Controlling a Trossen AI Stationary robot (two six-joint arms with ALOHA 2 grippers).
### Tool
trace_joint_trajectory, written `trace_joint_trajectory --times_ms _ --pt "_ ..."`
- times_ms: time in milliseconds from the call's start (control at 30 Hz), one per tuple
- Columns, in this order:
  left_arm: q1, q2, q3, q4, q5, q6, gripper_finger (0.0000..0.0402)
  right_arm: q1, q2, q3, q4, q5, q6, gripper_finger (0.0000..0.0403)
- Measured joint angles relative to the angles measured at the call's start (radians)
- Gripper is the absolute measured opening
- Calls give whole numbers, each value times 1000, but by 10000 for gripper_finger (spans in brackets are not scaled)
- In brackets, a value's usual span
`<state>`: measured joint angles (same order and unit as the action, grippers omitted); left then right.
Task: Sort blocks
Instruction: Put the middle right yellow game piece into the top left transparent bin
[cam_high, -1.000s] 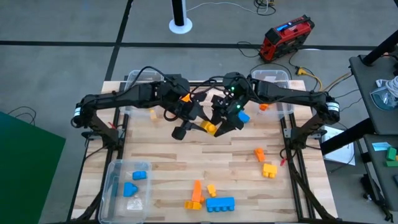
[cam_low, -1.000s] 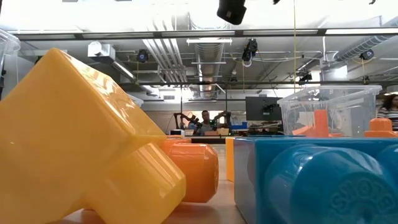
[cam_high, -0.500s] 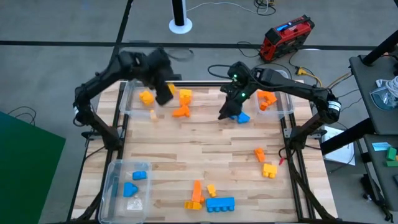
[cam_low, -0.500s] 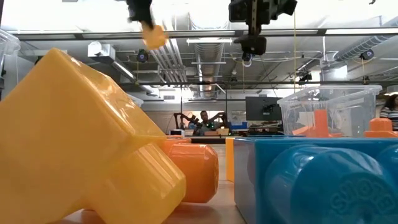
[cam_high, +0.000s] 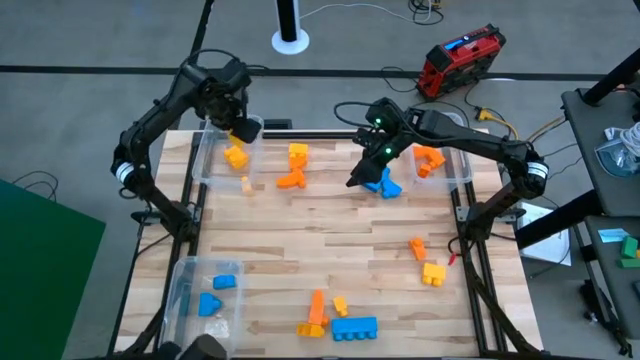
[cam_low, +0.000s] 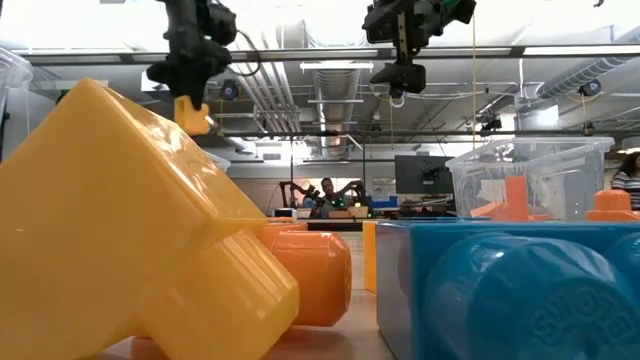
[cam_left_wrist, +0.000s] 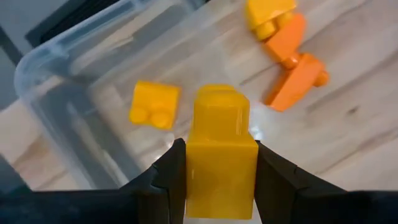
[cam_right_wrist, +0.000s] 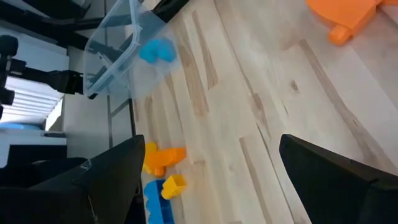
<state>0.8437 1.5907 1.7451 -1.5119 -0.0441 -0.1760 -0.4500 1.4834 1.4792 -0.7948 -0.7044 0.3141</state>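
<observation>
My left gripper (cam_left_wrist: 221, 180) grips a yellow block (cam_left_wrist: 221, 149) between its fingers, held above the clear bin (cam_high: 212, 150) at the table's far left corner, where another yellow block (cam_high: 235, 156) already lies. My right gripper (cam_high: 358, 178) hangs with fingers spread wide and empty, high over the far side of the table. Other blocks lie scattered across the wooden table (cam_high: 330, 250).

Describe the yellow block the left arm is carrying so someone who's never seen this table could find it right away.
Look at the clear bin at the table's far left corner. The left gripper hangs over it, shut on a yellow block. Unlike the yellow block lying in the bin, it is clamped between the dark fingers, off the surface.
</observation>
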Motion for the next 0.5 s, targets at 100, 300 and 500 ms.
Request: trace_joint_trajectory --times_ms 100,300,500 --pt "36 -1 -7 -12 -1 -20 125 0 0 0 1 1 0 363" --pt "75 -11 -13 -36 0 -28 125 0 0 -3 22 1 -12 364" --pt "90 -100 -133 -37 0 -65 125 0 1 -11 27 2 -24 364"
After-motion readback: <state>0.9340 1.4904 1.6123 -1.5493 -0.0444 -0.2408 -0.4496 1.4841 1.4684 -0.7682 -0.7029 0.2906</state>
